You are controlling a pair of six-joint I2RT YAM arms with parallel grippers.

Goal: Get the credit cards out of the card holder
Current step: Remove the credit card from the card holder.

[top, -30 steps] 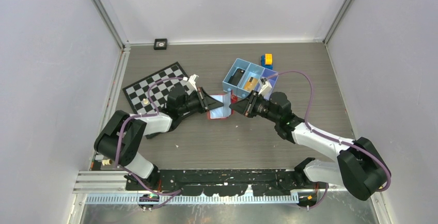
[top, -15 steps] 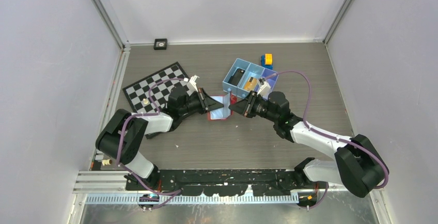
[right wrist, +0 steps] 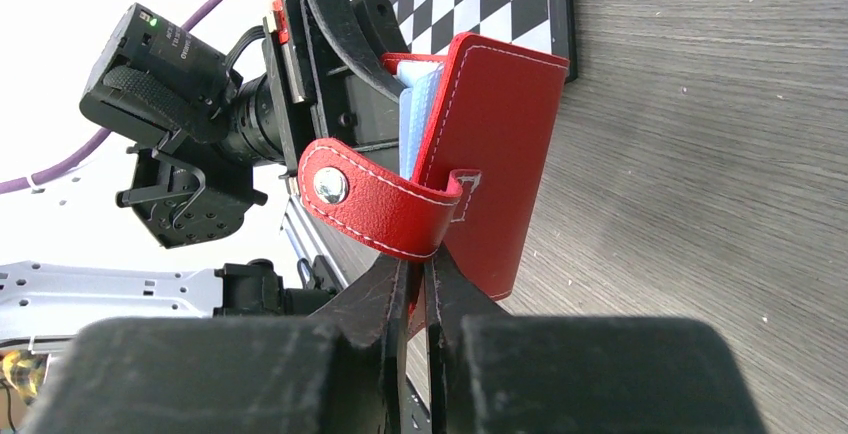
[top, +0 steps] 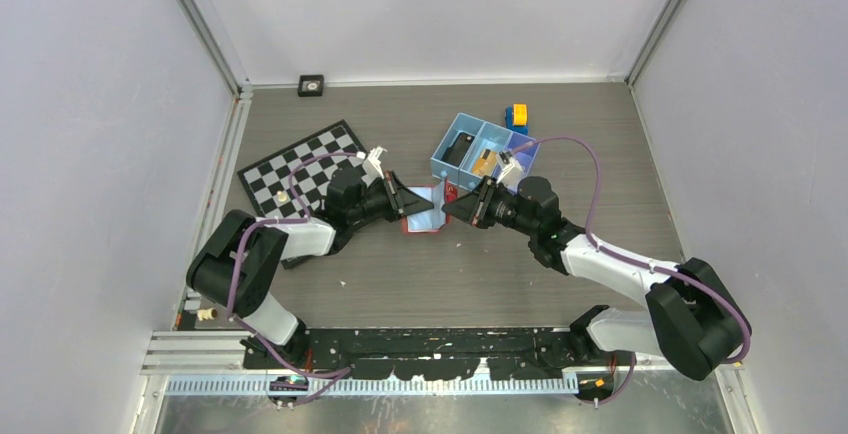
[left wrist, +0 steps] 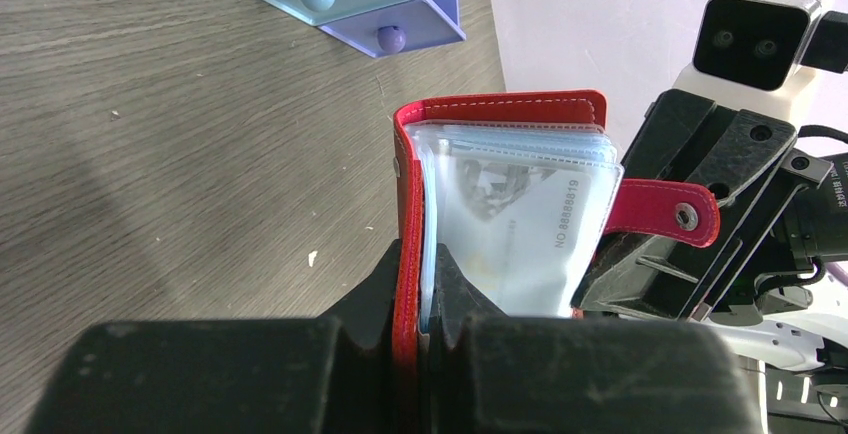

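The card holder (top: 424, 210), a small red wallet, is held up between both arms at the table's middle. My left gripper (top: 403, 201) (left wrist: 422, 254) is shut on its left red cover and pale blue lining. Clear sleeves fan out of the holder, and one credit card (left wrist: 540, 239), pale with a printed number, shows in the front sleeve. My right gripper (top: 452, 206) (right wrist: 415, 264) is shut on the edge of the holder's red back cover, and the snap tab (right wrist: 375, 204) curls in front of it.
A blue three-compartment tray (top: 440, 160) stands just behind the holder, with a gold flat thing (top: 485, 162) and a dark thing inside. A checkerboard (top: 300, 169) lies at the left. A yellow and blue block (top: 517, 117) sits behind the tray.
My right gripper has hardly moved, with the cover's edge in it. The left gripper and the holder have hardly moved.
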